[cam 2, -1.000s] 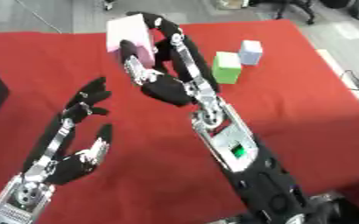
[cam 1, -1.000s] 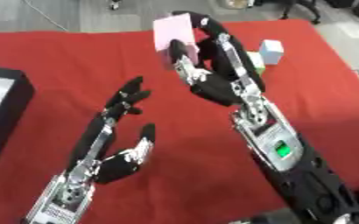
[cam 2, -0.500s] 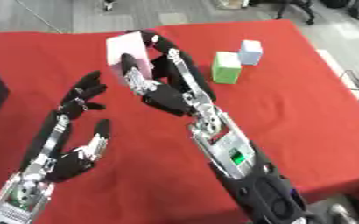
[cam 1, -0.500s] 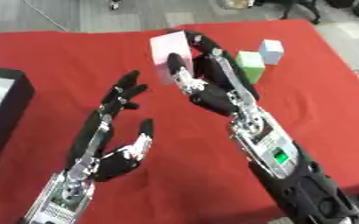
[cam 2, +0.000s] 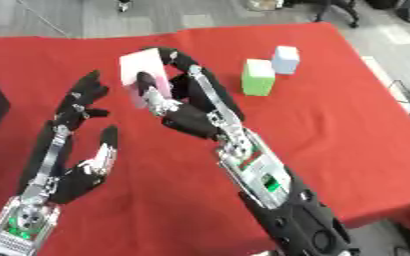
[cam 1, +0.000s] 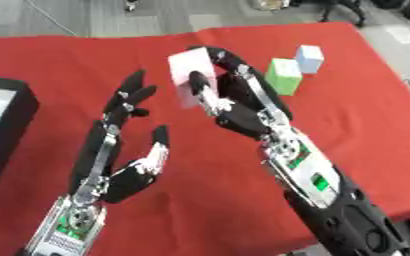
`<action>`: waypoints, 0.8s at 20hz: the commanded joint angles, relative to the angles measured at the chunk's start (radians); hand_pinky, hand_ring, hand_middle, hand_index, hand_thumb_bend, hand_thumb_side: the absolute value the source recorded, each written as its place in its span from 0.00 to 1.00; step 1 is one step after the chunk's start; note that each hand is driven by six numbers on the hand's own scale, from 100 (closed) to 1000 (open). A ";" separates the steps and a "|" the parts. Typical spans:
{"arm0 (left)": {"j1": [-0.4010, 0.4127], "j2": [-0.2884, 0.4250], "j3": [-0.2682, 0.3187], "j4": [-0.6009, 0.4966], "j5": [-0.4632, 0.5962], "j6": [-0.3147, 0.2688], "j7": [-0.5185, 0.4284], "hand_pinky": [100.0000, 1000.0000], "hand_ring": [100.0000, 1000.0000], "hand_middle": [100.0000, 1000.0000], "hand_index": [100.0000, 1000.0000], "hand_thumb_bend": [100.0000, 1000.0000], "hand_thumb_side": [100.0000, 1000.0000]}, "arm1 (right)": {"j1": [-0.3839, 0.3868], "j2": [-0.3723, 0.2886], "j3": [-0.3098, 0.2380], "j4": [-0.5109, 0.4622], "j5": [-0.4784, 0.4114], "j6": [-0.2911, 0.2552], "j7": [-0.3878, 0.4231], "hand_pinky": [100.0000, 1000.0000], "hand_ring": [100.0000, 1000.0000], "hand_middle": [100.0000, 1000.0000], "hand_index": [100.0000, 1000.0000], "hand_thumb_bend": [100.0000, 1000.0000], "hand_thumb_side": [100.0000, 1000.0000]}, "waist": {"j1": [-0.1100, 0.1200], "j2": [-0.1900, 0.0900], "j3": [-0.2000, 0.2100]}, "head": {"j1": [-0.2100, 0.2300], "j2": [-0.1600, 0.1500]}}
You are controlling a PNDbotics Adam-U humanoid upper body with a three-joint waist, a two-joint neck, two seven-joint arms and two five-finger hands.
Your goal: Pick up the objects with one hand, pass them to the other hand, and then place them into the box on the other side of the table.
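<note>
Right hand point(cam 1: 235, 112): fingers and thumb curled round a pink block point(cam 1: 188, 75), held above the red tabletop point(cam 1: 366, 120). No readable writing on it. Left hand point(cam 1: 130, 150): fingers spread, palm toward the block, holding nothing, just beside it. Green block point(cam 1: 284, 76) and pale blue block point(cam 1: 309, 58) stood near the far right edge, possibly touching. Black box point(cam 1: 3, 125) cut off at left.
</note>
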 commanded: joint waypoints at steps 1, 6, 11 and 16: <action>-0.016 0.001 0.008 -0.041 -0.029 -0.007 0.022 0.73 1.00 1.00 0.92 0.00 0.57 | -0.006 -0.019 0.008 -0.008 -0.028 0.008 0.020 0.00 0.00 0.00 0.00 0.00 0.32 | 0.017 -0.013 -0.001 | -0.004 -0.001; -0.019 0.011 0.005 -0.074 -0.080 -0.044 0.025 0.77 1.00 0.98 0.93 0.00 0.39 | -0.006 -0.022 0.020 -0.003 -0.062 0.027 0.051 0.00 0.00 0.00 0.00 0.00 0.29 | 0.018 -0.012 -0.003 | -0.007 -0.001; -0.027 0.032 0.024 -0.130 -0.158 -0.099 0.023 0.78 0.96 0.92 0.95 0.20 0.19 | -0.010 -0.028 0.033 -0.002 -0.106 0.052 0.091 0.00 0.00 0.00 0.00 0.00 0.28 | 0.019 -0.012 -0.003 | -0.011 -0.001; -0.025 0.043 0.031 -0.160 -0.241 -0.132 0.041 0.81 0.91 0.88 0.98 0.37 0.08 | -0.011 -0.030 0.035 -0.003 -0.133 0.070 0.114 0.00 0.00 0.00 0.00 0.00 0.26 | 0.019 -0.012 -0.004 | -0.014 -0.001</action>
